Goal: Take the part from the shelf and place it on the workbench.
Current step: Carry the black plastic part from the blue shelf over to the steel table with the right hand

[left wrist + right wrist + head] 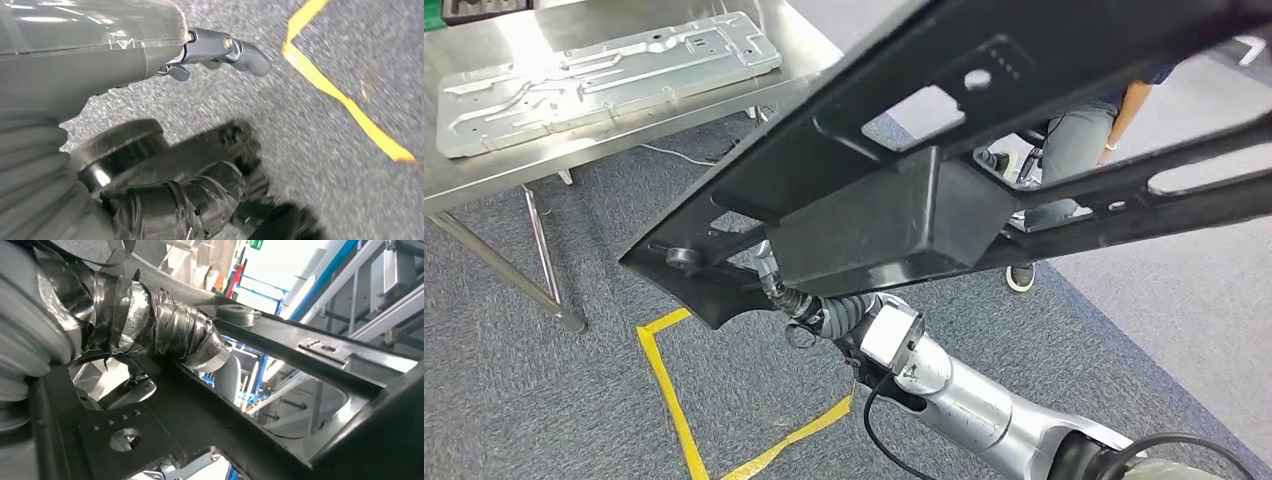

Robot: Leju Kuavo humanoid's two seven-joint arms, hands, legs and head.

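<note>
A large black metal frame part [904, 215] with cut-outs and a box-shaped middle fills the head view, raised and slanting from lower left to upper right. My right hand [809, 305] grips it from underneath near its lower left end. In the right wrist view a tape-wrapped finger [165, 330] curls over a bar of the black part [300, 352]. The steel workbench [494, 50] stands at the upper left, apart from the part. My left hand [165, 160] hangs over the carpet with its thumb and fingers apart and nothing in it.
A silver stamped metal plate [604, 80] lies on the workbench. A table leg [544, 260] stands on the grey carpet. Yellow floor tape [664, 390] marks a corner below the part, and yellow tape [345, 105] runs under my left hand. A person [1074, 150] stands at the right.
</note>
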